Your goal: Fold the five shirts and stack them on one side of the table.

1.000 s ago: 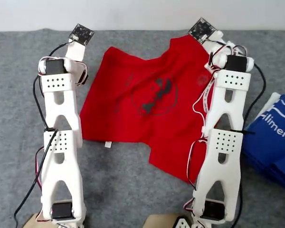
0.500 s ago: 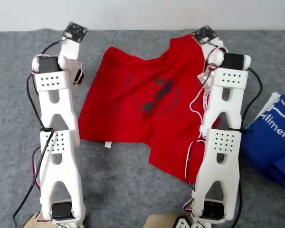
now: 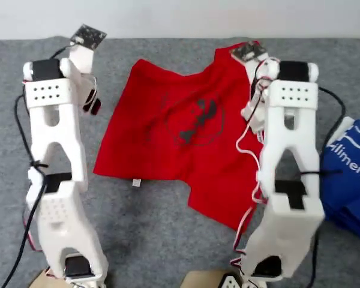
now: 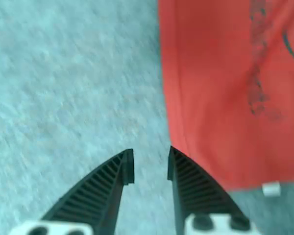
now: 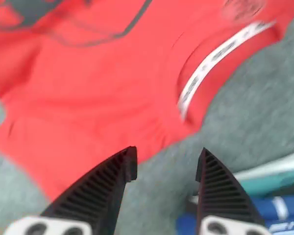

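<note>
Red shirt [image 3: 186, 138]: spread out, unfolded, at centre of the grey worktop [image 3: 156, 240]. Blue folded stack [image 3: 348, 180]: at the 4 o'clock edge of the worktop. Left pincer [image 4: 150, 152]: released, jaws apart, over bare worktop just beside the shirt's 10 o'clock edge. Right pincer [image 5: 167, 152]: released, jaws apart, over the shirt's 3 o'clock edge

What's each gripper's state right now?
Left gripper: open, empty, over the grey felt table beside the red cotton shirt.
Right gripper: open, empty, at that shirt's edge.
</note>
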Action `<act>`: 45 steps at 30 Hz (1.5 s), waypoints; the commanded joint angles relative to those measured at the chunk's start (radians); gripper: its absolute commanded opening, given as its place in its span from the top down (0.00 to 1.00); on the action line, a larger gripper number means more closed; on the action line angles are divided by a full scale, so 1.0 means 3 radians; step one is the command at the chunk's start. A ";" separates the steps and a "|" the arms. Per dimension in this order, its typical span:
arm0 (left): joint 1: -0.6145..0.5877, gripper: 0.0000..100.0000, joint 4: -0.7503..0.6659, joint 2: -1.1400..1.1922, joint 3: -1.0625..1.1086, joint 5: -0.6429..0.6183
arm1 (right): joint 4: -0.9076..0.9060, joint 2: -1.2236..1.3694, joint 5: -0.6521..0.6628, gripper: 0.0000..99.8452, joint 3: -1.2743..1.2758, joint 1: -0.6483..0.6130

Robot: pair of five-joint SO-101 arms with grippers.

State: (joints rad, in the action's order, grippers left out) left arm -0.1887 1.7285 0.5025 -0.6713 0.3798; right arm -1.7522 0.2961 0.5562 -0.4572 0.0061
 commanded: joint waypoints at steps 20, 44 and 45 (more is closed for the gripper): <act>-0.0256 0.91 0.0082 -0.1555 0.2105 0.0225 | -0.0136 -0.3020 -0.1601 0.79 0.3509 -0.0320; -0.0486 0.91 -0.0348 -0.1524 0.2140 0.0332 | 0.0913 -0.1537 -0.3227 0.79 0.3887 -0.0995; -0.0486 0.91 -0.0348 -0.1524 0.2140 0.0399 | 0.0995 -0.1476 -0.3222 0.79 0.3882 -0.0995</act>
State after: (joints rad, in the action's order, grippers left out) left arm -0.3330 1.6410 0.0928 -0.0284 0.4534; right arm -1.5083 -0.1872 -0.3982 0.7549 -0.2808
